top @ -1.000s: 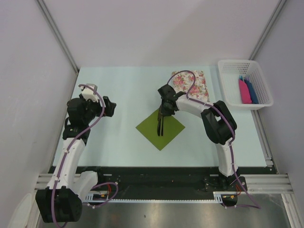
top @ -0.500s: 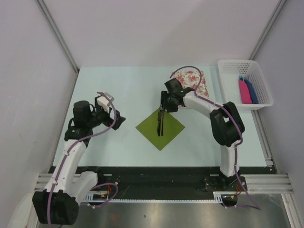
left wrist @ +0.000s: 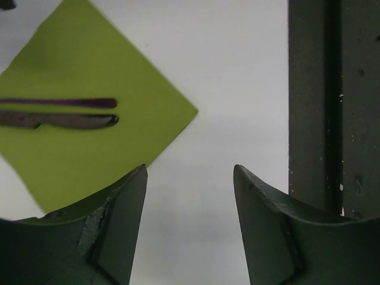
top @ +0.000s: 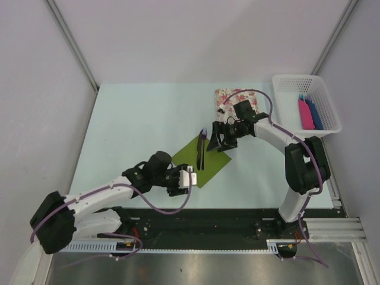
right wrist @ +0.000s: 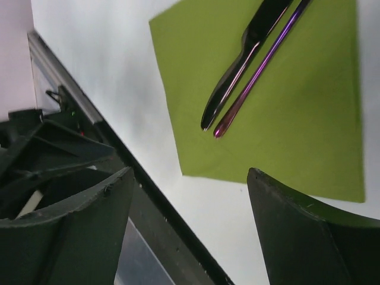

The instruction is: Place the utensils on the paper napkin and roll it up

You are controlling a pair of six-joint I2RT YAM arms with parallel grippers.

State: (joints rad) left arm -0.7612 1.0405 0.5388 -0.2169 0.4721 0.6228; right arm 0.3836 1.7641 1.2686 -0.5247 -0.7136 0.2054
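- Olive-green paper, thin, matte and unmarked: the paper napkin [top: 200, 159] lies flat near the middle of the pale table [top: 136, 119], a little toward 6 o'clock, turned so its corners make a diamond.
- I see the utensils [top: 202, 151] lying on it side by side, running 12 to 6 o'clock. They are slim, dark and glossy, with a purple sheen.
- From the right wrist, one of the utensils [right wrist: 255, 59] is a flat knife-like piece and the other a thin rounded handle. Their ends rest on the napkin [right wrist: 297, 119], almost touching.
- From above, short fork tines poke just past the napkin's 12 o'clock corner.
- My left gripper [top: 189, 177] hangs over the napkin's 7 o'clock edge. Its jaws are spread wide with nothing between them, and bare table shows in the gap [left wrist: 190, 172].
- My right gripper [top: 218, 138] sits at the napkin's 2 o'clock edge, also spread wide and empty [right wrist: 190, 175].
- A pink-and-white floral mat [top: 228, 95] lies at 1 o'clock, partly under the right arm.
- A white mesh basket [top: 291, 104] at 2 o'clock holds flat pink and blue pieces [top: 309, 113].
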